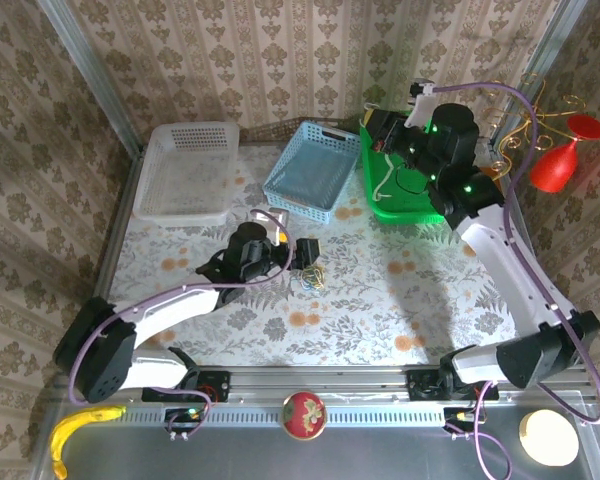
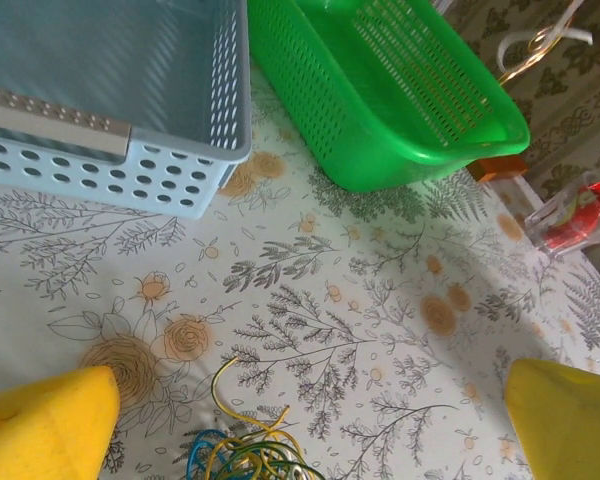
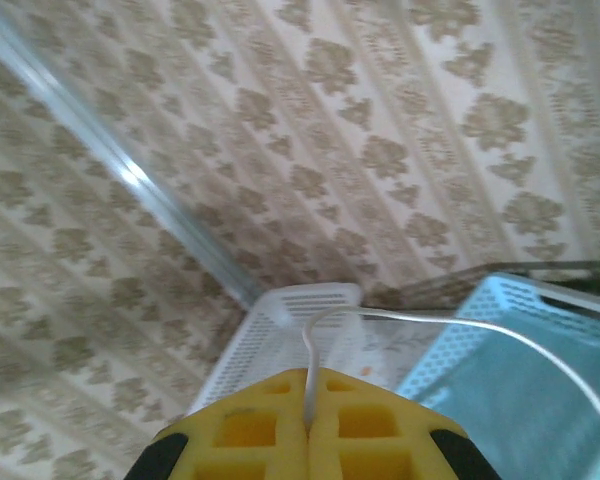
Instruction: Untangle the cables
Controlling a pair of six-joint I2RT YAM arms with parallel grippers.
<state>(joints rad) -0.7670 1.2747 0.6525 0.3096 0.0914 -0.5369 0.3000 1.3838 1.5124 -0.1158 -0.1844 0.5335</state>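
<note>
Hovering arm: the left gripper (image 2: 305, 425) hangs with its yellow pads (image 2: 50, 425) spread wide above the knot of thin blue and yellow cords (image 2: 245, 455) on the floral tablecloth (image 2: 380, 330).
Other arm: the right gripper (image 3: 308, 390) is pressed together on a thin white cord (image 3: 460, 322), over the green plastic basket (image 1: 405, 205).
Doing it well: probably pinch one loose yellow end, not the whole knot, and draw slowly.
Room: open cloth lies right of the knot; the pale blue perforated basket (image 2: 110, 170) and the green rim stand beyond.
</note>
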